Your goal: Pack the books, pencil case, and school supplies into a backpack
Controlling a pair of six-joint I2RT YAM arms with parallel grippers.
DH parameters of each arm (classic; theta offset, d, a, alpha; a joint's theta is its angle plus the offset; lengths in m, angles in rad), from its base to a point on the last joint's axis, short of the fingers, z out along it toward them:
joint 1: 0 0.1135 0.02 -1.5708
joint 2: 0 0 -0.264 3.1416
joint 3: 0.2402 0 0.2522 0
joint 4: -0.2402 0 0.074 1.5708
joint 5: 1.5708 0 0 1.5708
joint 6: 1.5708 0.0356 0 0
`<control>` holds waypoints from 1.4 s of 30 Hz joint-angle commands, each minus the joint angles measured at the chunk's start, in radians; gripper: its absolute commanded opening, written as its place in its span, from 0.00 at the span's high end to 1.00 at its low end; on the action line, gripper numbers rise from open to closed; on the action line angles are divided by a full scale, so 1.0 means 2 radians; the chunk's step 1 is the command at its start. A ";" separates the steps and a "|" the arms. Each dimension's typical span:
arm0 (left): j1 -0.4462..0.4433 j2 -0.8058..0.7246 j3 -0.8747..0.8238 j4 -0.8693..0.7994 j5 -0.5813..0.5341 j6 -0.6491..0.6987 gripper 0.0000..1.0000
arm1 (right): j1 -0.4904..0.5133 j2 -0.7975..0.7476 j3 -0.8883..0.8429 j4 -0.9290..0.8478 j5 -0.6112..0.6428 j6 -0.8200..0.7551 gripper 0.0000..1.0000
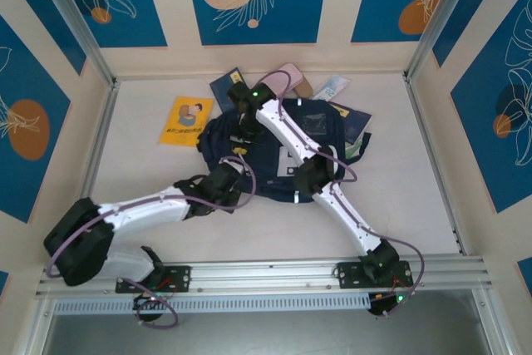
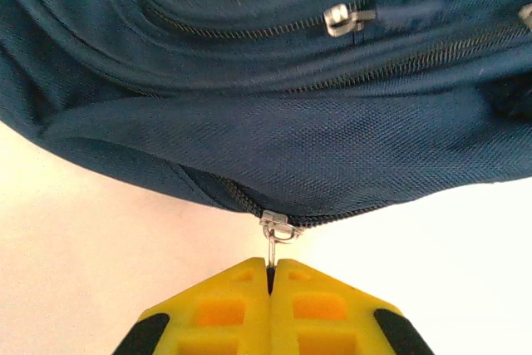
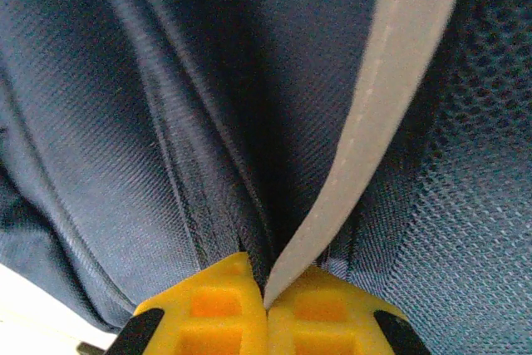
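At the backpack's (image 2: 291, 139) near edge, your left gripper (image 2: 270, 268) squeezes the little zipper pull (image 2: 277, 234). Farther back on it, your right gripper (image 3: 266, 290) pinches a pale strip (image 3: 391, 97).

No writing can be read: the print on the orange-yellow book (image 1: 186, 120) is too small to make out
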 commanded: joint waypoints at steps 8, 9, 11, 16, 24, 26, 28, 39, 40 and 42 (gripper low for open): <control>0.027 -0.156 0.030 -0.161 0.022 -0.016 1.00 | 0.053 -0.125 -0.039 -0.103 0.113 -0.134 1.00; 0.028 -0.170 0.031 -0.171 0.026 -0.018 1.00 | 0.056 -0.135 -0.054 -0.103 0.116 -0.134 1.00; 0.028 -0.194 0.034 -0.191 0.031 -0.021 1.00 | 0.063 -0.154 -0.083 -0.102 0.129 -0.133 1.00; 0.029 -0.241 0.031 -0.234 0.050 -0.026 1.00 | 0.092 -0.184 -0.127 -0.102 0.175 -0.137 1.00; 0.028 -0.284 0.027 -0.251 0.100 -0.044 1.00 | 0.121 -0.231 -0.259 -0.085 0.220 -0.112 1.00; 0.028 -0.282 0.025 -0.248 0.112 -0.049 1.00 | 0.121 -0.260 -0.312 -0.057 0.202 -0.111 1.00; 0.028 -0.281 0.021 -0.246 0.118 -0.051 1.00 | 0.121 -0.292 -0.368 -0.035 0.199 -0.116 1.00; 0.028 -0.274 0.029 -0.247 0.141 -0.046 1.00 | 0.098 -0.531 -0.737 0.236 0.077 -0.221 1.00; 0.028 -0.273 0.031 -0.247 0.146 -0.044 1.00 | 0.101 -0.549 -0.761 0.261 0.067 -0.248 1.00; 0.028 -0.263 0.037 -0.248 0.158 -0.039 1.00 | 0.107 -0.593 -0.816 0.315 0.050 -0.321 1.00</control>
